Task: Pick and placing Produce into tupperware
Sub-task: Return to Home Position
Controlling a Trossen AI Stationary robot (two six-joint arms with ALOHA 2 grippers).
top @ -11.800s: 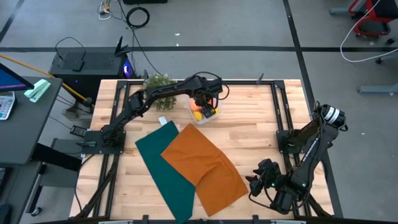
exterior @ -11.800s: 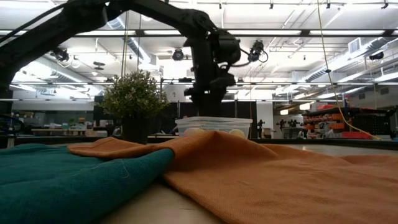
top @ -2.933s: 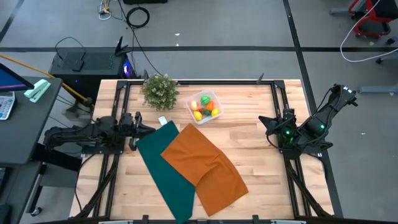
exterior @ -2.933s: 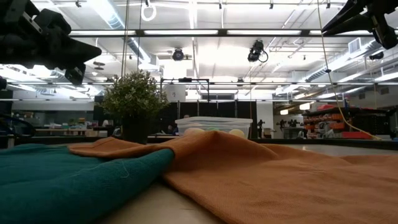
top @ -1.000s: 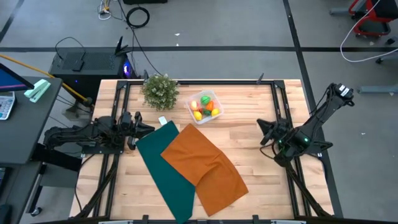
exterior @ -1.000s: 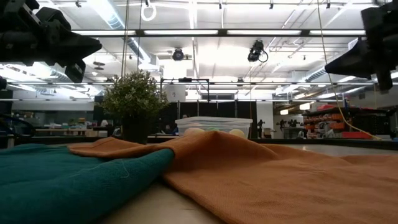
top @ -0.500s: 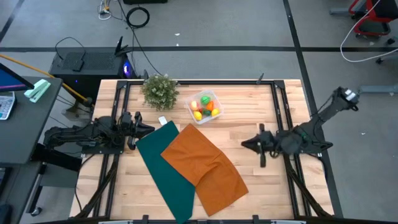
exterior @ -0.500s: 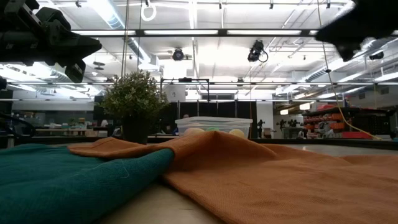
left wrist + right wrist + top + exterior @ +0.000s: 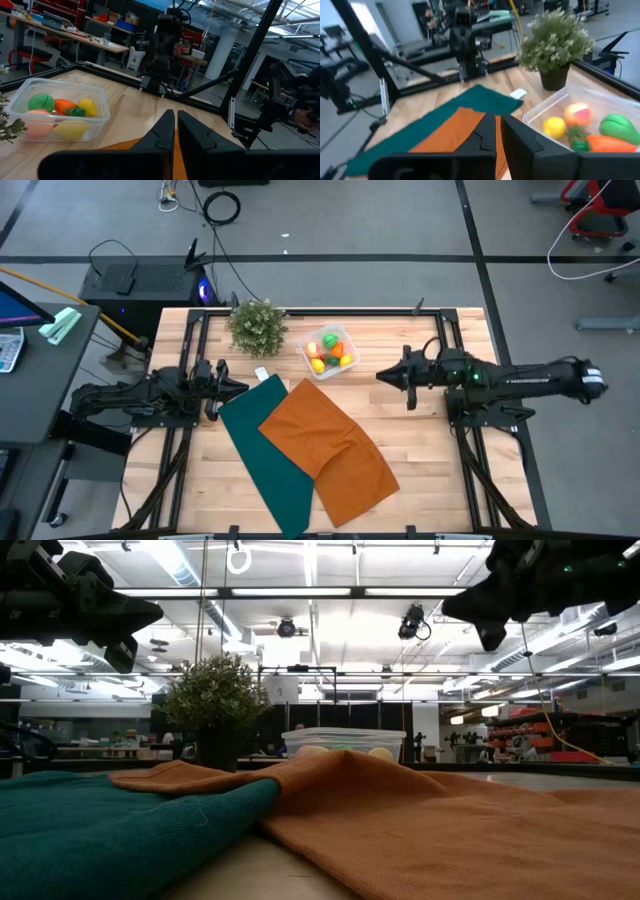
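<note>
- A clear, shallow, square plastic box with rounded corners stands open-topped on the pale wooden desk.
- All the small plastic toy fruits and vegetables lie inside this box. They are a green piece, an orange carrot-like piece, two yellow pieces and a peach-coloured piece.
- A bushy pale-green potted plant stands just beside the box, on the side toward my left arm.
- A rumpled orange cloth lies near the box, on its near side, and one corner reaches almost to it.
- The orange cloth overlaps a dark green cloth, which is spread a little farther from the box.
- A small white object rests between the plant and the green cloth's far corner; I cannot tell what it is.
- My left fingers are pressed together and hold nothing. They are well apart from the box, beyond the green cloth, with the arm held up level.
- My right fingers are also closed and empty. They hang above the desk near the box, opposite the plant, with the arm stretched out level behind them.
</note>
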